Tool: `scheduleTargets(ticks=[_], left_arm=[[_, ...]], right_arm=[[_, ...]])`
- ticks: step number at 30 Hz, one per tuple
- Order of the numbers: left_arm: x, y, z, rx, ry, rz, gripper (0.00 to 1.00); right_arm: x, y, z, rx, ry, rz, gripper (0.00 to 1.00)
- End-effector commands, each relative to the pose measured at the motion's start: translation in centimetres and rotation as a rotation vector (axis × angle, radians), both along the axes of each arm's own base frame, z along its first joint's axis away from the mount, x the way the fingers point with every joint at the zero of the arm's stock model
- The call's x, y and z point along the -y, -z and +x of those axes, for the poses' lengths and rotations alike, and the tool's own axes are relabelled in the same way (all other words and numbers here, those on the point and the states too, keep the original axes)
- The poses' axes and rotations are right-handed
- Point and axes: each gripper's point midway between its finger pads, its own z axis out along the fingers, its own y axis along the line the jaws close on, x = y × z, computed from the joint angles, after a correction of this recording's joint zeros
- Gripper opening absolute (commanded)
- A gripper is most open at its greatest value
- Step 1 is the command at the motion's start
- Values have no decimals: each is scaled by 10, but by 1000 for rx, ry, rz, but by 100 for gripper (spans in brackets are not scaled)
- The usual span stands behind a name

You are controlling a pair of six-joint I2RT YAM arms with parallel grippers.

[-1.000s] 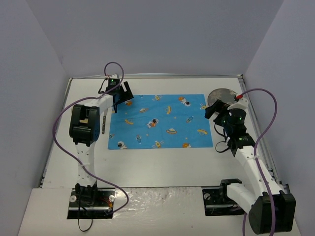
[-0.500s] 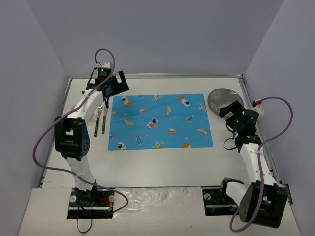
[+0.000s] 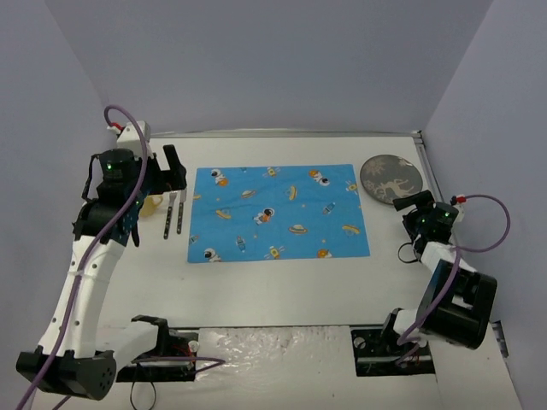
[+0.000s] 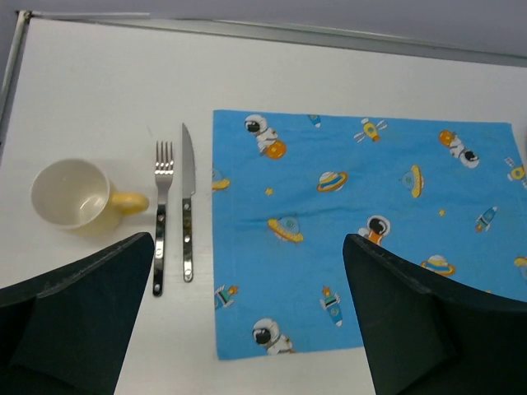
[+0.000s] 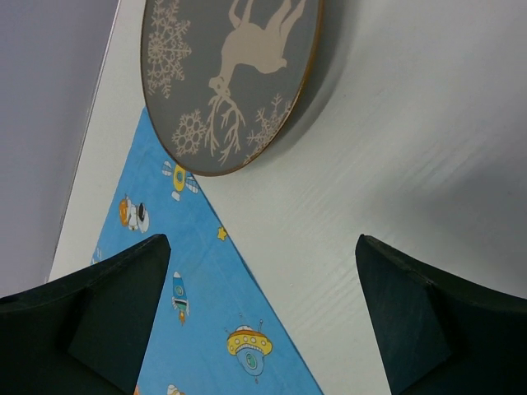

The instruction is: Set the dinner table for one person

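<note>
The white dinner table [image 3: 282, 286] holds a blue space-print placemat [image 3: 278, 211] in its middle. A fork [image 3: 167, 213] and a knife [image 3: 181, 212] lie side by side left of the mat, also in the left wrist view, fork [image 4: 160, 216] and knife [image 4: 187, 214]. A yellow mug [image 4: 78, 194] stands left of the fork. A grey reindeer plate [image 3: 391, 178] lies right of the mat's far corner, and shows in the right wrist view [image 5: 226, 78]. My left gripper [image 3: 162, 175] is open and empty above the cutlery. My right gripper [image 3: 420, 207] is open and empty near the plate.
A thin metal rim [image 3: 273, 133] runs along the table's far edge, with grey walls on three sides. The arm bases sit at the near edge, the left base [image 3: 158, 346] and the right base [image 3: 393, 342]. Purple cables loop off both arms.
My left arm has moved up and to the left, away from the mat's far left corner. My right arm has drawn back to the right, off the plate. The fork, knife and mug now show.
</note>
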Motion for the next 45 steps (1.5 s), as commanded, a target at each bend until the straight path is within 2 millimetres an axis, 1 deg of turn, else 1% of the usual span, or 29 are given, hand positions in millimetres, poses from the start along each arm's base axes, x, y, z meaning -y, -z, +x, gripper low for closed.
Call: scheduleTargets(ticks=[1, 2, 4, 5, 6, 8, 10, 13, 15, 18, 20, 22, 25, 29, 32, 36, 38, 40, 41, 44, 45], left_arm=[[-20, 25, -18, 8, -49, 64, 97], [-20, 31, -21, 4, -51, 64, 97], [-25, 48, -26, -38, -64, 54, 97], [-27, 52, -28, -52, -75, 49, 97], [-29, 55, -29, -59, -86, 49, 97], [-34, 58, -31, -67, -114, 55, 97], [-43, 55, -33, -55, -160, 71, 97], [-54, 51, -38, -33, -216, 83, 97], [-58, 49, -40, -18, -237, 86, 97], [-61, 48, -41, -9, -251, 83, 97], [-62, 47, -41, -7, -257, 80, 97], [-63, 47, -41, -7, -259, 76, 97], [-64, 47, -41, -9, -266, 69, 97], [-65, 47, -41, -4, -269, 63, 97], [-66, 47, -42, -5, -272, 63, 97], [-66, 48, -41, -6, -274, 63, 97], [-67, 48, -41, -6, -275, 62, 97], [-67, 47, -41, -5, -275, 62, 97], [-67, 48, -42, -7, -276, 62, 97], [-67, 48, -42, -7, -276, 62, 97], [-67, 48, -42, -7, -277, 61, 97]], right_arm=[[7, -23, 36, 185, -1, 41, 92], [8, -26, 39, 206, -1, 45, 91], [10, -17, 47, 213, 15, 80, 91], [12, -19, 51, 233, 22, 89, 91], [13, -16, 54, 236, 25, 100, 91], [14, -2, 60, 220, 29, 132, 91], [17, -1, 70, 242, 32, 148, 91], [18, 9, 79, 252, 46, 200, 89], [20, 18, 81, 247, 71, 233, 85], [25, 30, 82, 227, 113, 265, 82], [27, 36, 83, 214, 134, 274, 77], [30, 42, 83, 195, 157, 281, 76], [32, 48, 87, 164, 163, 276, 73], [33, 52, 92, 150, 163, 275, 69], [34, 58, 93, 139, 174, 286, 59], [34, 63, 95, 139, 174, 300, 53], [32, 69, 96, 139, 181, 323, 48], [31, 69, 97, 146, 183, 336, 42], [32, 68, 98, 150, 183, 337, 38], [31, 67, 99, 161, 185, 346, 21], [31, 61, 101, 184, 178, 351, 16]])
